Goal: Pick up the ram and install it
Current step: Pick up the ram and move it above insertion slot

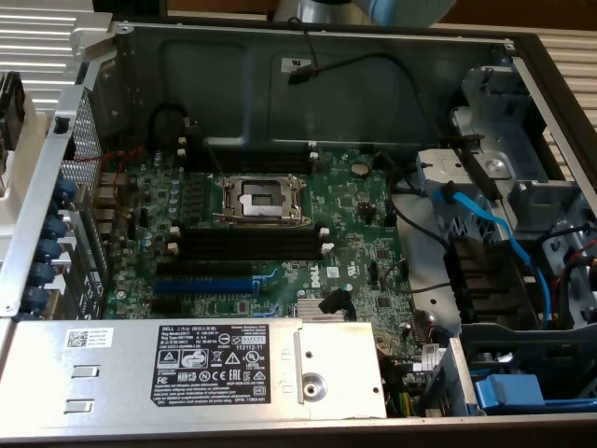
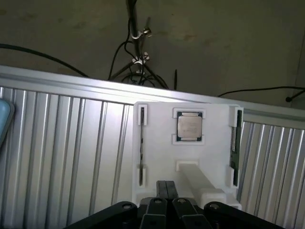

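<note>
A white holder (image 2: 209, 157) lies on a ribbed aluminium surface (image 2: 71, 152) in the wrist view. The ram (image 2: 234, 143), a thin dark-green stick, stands on edge in a narrow slot at one side of the holder. A second thin stick (image 2: 141, 148) stands in the slot at the opposite side. Between them lies a square CPU chip (image 2: 189, 126). My gripper (image 2: 167, 190) hovers over the holder's near edge, shut with its black fingers pressed together and nothing between them. In the exterior view, the open computer case shows the green motherboard (image 1: 354, 224) with long black slots (image 1: 250, 245).
A metal CPU socket (image 1: 259, 198) sits between two groups of black slots, the farther one (image 1: 252, 161) near the case wall. A blue slot (image 1: 203, 286), the power supply (image 1: 187, 369) and blue cables (image 1: 485, 224) crowd the case. Loose black cables (image 2: 136, 57) lie beyond the ribbed surface.
</note>
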Robot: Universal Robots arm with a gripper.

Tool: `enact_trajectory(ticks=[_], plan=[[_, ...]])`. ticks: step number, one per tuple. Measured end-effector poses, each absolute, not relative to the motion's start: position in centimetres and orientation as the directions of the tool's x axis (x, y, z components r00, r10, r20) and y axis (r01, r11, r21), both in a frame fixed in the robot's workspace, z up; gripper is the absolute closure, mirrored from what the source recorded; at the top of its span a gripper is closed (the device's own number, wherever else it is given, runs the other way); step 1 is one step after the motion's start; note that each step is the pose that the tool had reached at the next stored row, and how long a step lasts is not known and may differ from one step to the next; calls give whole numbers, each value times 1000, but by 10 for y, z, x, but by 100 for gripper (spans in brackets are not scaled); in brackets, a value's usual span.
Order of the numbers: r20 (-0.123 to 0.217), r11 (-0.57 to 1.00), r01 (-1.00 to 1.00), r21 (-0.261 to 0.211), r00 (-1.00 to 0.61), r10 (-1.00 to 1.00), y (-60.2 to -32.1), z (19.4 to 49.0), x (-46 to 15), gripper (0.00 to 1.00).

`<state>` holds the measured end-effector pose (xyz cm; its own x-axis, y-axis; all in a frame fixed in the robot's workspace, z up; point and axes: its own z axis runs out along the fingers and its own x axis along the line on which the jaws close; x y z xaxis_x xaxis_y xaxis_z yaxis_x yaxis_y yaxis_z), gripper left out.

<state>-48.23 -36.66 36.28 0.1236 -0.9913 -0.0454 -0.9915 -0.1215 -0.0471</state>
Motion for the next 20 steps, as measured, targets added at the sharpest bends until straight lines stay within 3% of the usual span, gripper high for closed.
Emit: enact_trajectory(ticks=[10,20], plan=[[-54,-121,-993,5,121,-991,-367,354,-470,90],[-55,-121,-993,8,120,-991,-366,336,-465,90]])
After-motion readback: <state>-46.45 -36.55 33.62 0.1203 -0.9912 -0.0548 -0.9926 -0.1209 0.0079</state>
